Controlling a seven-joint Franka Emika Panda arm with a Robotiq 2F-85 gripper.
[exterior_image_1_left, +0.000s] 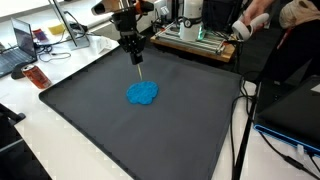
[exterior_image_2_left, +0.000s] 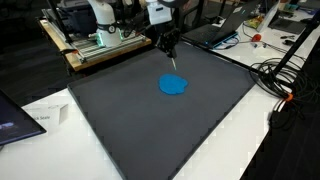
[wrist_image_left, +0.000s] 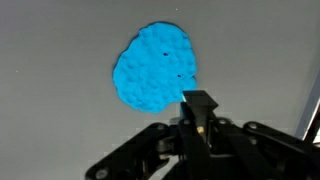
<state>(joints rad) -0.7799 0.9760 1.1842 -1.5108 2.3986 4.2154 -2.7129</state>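
A bumpy bright blue blob (exterior_image_1_left: 142, 94) (exterior_image_2_left: 175, 85) lies flat near the middle of a dark grey mat (exterior_image_1_left: 120, 130) (exterior_image_2_left: 150, 130). Above its far edge hangs my gripper (exterior_image_1_left: 133, 56) (exterior_image_2_left: 171, 49), pointing down. In both exterior views a thin pale stick (exterior_image_1_left: 137, 72) (exterior_image_2_left: 174, 64) runs from the shut fingers down toward the blob, its tip in the air short of it. In the wrist view the blue blob (wrist_image_left: 155, 68) fills the upper middle. There my gripper (wrist_image_left: 198, 100) has its jaws pressed together just beside the blob's lower right edge, and the stick is almost hidden behind them.
The mat lies on a white table (exterior_image_1_left: 40, 140). A laptop (exterior_image_1_left: 15, 50) and an orange object (exterior_image_1_left: 37, 77) sit off one corner. A machine on a wooden board (exterior_image_1_left: 200, 38) (exterior_image_2_left: 95, 40) stands behind the mat. Cables (exterior_image_2_left: 285, 75) and paper (exterior_image_2_left: 45, 118) lie beside it.
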